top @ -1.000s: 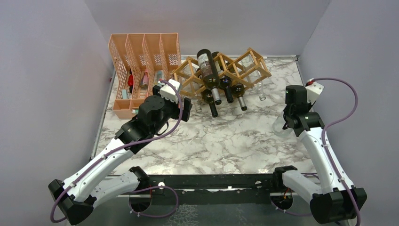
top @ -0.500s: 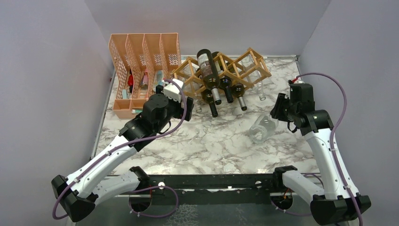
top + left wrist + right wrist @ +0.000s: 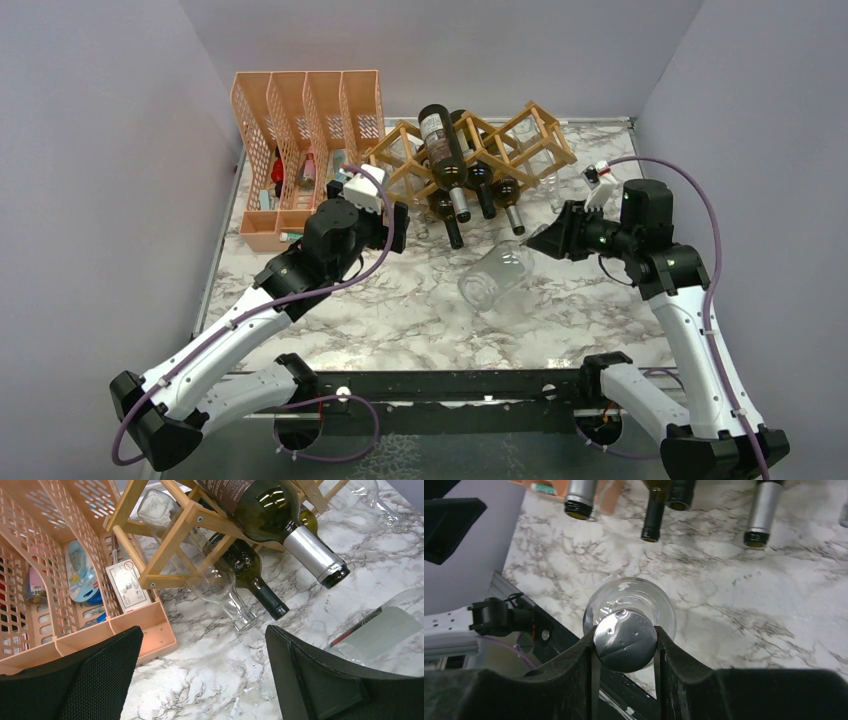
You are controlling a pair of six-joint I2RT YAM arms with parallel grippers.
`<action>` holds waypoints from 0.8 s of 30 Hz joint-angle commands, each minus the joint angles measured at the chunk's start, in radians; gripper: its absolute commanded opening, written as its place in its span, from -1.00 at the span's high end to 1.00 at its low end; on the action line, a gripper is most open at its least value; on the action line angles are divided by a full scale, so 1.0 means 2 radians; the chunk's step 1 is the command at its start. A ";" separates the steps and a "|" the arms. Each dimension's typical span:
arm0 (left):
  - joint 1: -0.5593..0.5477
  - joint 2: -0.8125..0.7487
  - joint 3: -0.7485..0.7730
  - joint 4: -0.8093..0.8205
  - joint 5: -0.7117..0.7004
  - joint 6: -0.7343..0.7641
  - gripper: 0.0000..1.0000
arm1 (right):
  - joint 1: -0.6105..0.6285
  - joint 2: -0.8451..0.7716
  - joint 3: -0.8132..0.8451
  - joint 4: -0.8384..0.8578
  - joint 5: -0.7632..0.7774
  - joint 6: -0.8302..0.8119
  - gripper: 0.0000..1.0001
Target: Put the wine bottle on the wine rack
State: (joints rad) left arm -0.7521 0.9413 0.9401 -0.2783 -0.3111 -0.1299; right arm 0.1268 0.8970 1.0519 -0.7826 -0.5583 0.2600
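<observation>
My right gripper (image 3: 548, 240) is shut on the silver-capped neck of a clear wine bottle (image 3: 495, 277). The bottle hangs tilted above the middle of the table, its base pointing toward the near left. In the right wrist view the cap (image 3: 625, 641) sits pinched between the two fingers of the right gripper (image 3: 624, 630). The bottle's labelled body (image 3: 385, 625) shows at the right edge of the left wrist view. The wooden wine rack (image 3: 520, 135) (image 3: 197, 517) stands at the back and holds several bottles. My left gripper (image 3: 395, 228) (image 3: 202, 645) is open and holds nothing, just before the rack's left end.
An orange perforated file organiser (image 3: 300, 120) (image 3: 50, 580) with small items stands at the back left, beside the rack. Dark bottle necks (image 3: 455, 205) stick out of the rack toward the front. Grey walls enclose the marble table (image 3: 400, 300) on three sides.
The right arm has swung left, carrying the clear bottle from the right edge to the table's middle and tipping it toward level. The left arm has barely shifted.
</observation>
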 commanded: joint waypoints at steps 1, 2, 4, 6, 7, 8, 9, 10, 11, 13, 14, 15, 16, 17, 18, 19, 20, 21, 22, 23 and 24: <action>0.000 -0.013 0.017 0.013 -0.020 -0.017 -0.98 | 0.014 -0.021 -0.003 0.153 -0.122 0.053 0.98; 0.001 -0.014 0.016 0.013 -0.020 -0.019 -0.98 | 0.021 -0.019 -0.006 0.163 -0.122 0.061 0.98; 0.001 -0.013 0.017 0.014 -0.020 -0.020 -0.98 | 0.044 -0.012 -0.009 0.180 -0.115 0.072 0.98; 0.000 -0.012 0.018 0.014 -0.020 -0.021 -0.98 | 0.087 -0.004 -0.012 0.196 -0.086 0.081 0.98; 0.000 -0.012 0.018 0.014 -0.021 -0.022 -0.98 | 0.116 0.001 -0.013 0.203 -0.064 0.083 0.98; 0.000 -0.012 0.018 0.014 -0.021 -0.022 -0.98 | 0.147 0.009 -0.013 0.207 -0.042 0.084 0.97; 0.000 -0.012 0.019 0.014 -0.022 -0.022 -0.98 | 0.173 0.020 -0.013 0.213 -0.021 0.087 0.98; 0.000 -0.013 0.020 0.014 -0.023 -0.023 -0.98 | 0.199 0.030 -0.012 0.220 0.001 0.089 0.97; 0.000 -0.013 0.019 0.013 -0.024 -0.023 -0.98 | 0.224 0.038 -0.012 0.231 0.025 0.093 0.98; 0.001 -0.015 0.020 0.010 -0.027 -0.023 -0.98 | 0.264 0.049 -0.015 0.264 0.060 0.097 0.98; 0.000 -0.017 0.019 0.008 -0.030 -0.024 -0.98 | 0.279 0.055 -0.016 0.283 0.077 0.103 0.98; 0.001 -0.019 0.019 0.005 -0.032 -0.025 -0.98 | 0.291 0.064 -0.016 0.297 0.088 0.107 0.98; 0.000 -0.020 0.019 0.003 -0.034 -0.025 -0.98 | 0.302 0.075 -0.013 0.308 0.099 0.111 0.98; 0.000 -0.022 0.018 0.001 -0.035 -0.026 -0.98 | 0.312 0.085 -0.011 0.321 0.109 0.114 0.98; 0.000 -0.024 0.018 0.000 -0.036 -0.026 -0.98 | 0.323 0.097 -0.009 0.333 0.120 0.115 0.98; 0.000 -0.026 0.017 -0.002 -0.038 -0.026 -0.98 | 0.333 0.108 -0.008 0.348 0.130 0.115 0.98; 0.001 -0.029 0.016 -0.004 -0.039 -0.026 -0.98 | 0.344 0.119 -0.007 0.359 0.138 0.118 0.98; 0.000 -0.031 0.015 -0.006 -0.041 -0.026 -0.98 | 0.353 0.130 -0.003 0.371 0.146 0.118 0.98; 0.000 -0.033 0.014 -0.007 -0.044 -0.026 -0.98 | 0.362 0.142 0.002 0.381 0.153 0.114 0.98; 0.000 -0.035 0.014 -0.009 -0.046 -0.026 -0.98 | 0.373 0.153 0.007 0.388 0.165 0.111 0.98; 0.000 -0.037 0.013 -0.010 -0.048 -0.026 -0.98 | 0.382 0.163 0.012 0.397 0.178 0.106 0.98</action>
State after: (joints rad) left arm -0.7521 0.8978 0.9405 -0.2836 -0.3653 -0.1699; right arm 0.8284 1.1854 0.9966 -0.2741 -0.2993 0.4194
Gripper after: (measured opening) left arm 0.989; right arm 0.389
